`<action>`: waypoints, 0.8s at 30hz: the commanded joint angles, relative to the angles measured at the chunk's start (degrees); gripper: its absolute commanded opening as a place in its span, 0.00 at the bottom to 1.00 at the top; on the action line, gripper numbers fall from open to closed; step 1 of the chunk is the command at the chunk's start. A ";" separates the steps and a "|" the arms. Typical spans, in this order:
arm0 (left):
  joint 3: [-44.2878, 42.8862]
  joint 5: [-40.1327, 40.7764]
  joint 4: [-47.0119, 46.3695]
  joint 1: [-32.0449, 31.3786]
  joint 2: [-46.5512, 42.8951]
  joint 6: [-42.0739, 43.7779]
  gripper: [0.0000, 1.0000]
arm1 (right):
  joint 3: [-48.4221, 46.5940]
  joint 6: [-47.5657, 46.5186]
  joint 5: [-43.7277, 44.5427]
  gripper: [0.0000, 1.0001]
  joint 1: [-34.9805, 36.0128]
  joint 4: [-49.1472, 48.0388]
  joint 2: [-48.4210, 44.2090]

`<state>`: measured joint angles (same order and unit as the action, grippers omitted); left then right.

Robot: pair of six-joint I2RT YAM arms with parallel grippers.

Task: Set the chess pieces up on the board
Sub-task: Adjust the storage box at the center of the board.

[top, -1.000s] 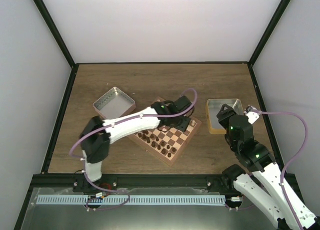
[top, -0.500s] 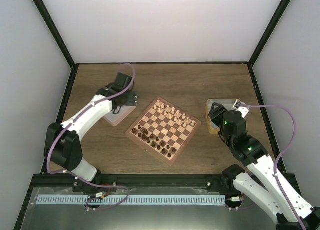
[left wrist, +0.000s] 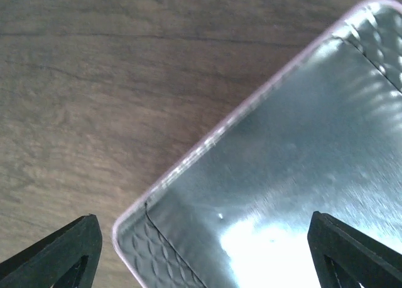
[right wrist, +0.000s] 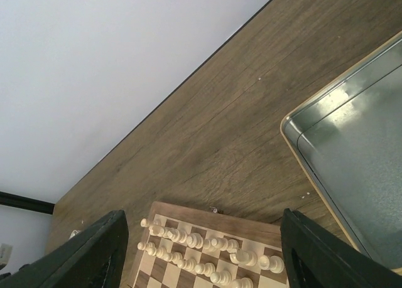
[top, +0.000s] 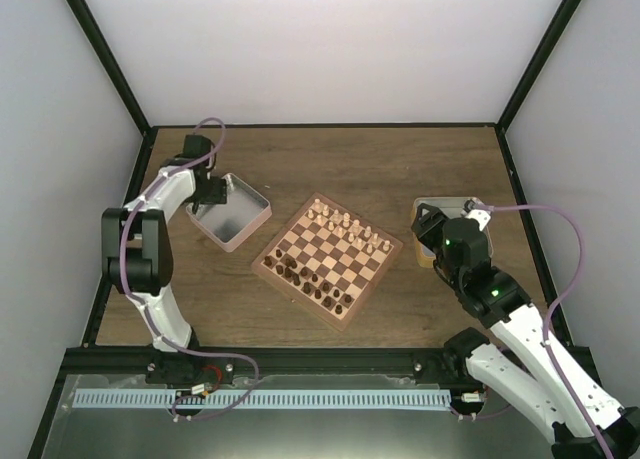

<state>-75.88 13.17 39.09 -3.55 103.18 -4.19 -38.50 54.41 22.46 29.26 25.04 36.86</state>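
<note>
The board [top: 394,247] lies at the table's centre, turned diagonally. Light beige chess pieces [top: 346,225] stand in two rows along its far side, and dark pieces line the near-left side. My left gripper [top: 207,197] hangs open over the left corner of a silver tray [top: 240,214]. In the left wrist view its fingers [left wrist: 63,253] straddle that tray corner [left wrist: 135,228], holding nothing. My right gripper [top: 428,222] is open beside the board's right corner. The right wrist view looks down between its fingers [right wrist: 94,253] at the light pieces [right wrist: 213,244] and the board's rim [right wrist: 207,216].
A second metal tray [top: 448,206] sits right of the board, partly under my right arm, and shows bare at the right wrist view's edge [right wrist: 352,156]. Black frame posts and white walls border the wooden table [top: 330,159].
My left arm has swung from over the board's far side out to the left tray and its gripper has opened. My right arm shifted slightly.
</note>
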 commanded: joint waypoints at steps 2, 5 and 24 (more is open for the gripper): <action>-6.70 -1.95 0.60 3.19 4.35 0.91 0.89 | -0.84 -0.89 -0.27 0.68 -0.43 -1.66 0.47; -9.53 -2.80 1.97 4.60 8.07 0.12 0.83 | -0.94 -0.88 -0.57 0.68 -0.42 -1.93 0.60; -4.16 -6.54 3.26 7.07 8.64 -4.21 0.22 | -0.09 -1.05 -1.51 0.68 -0.43 -2.72 0.05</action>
<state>-83.11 5.43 41.74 3.05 114.59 -5.74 -38.50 53.80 20.99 29.26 23.79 37.54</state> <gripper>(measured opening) 0.247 0.685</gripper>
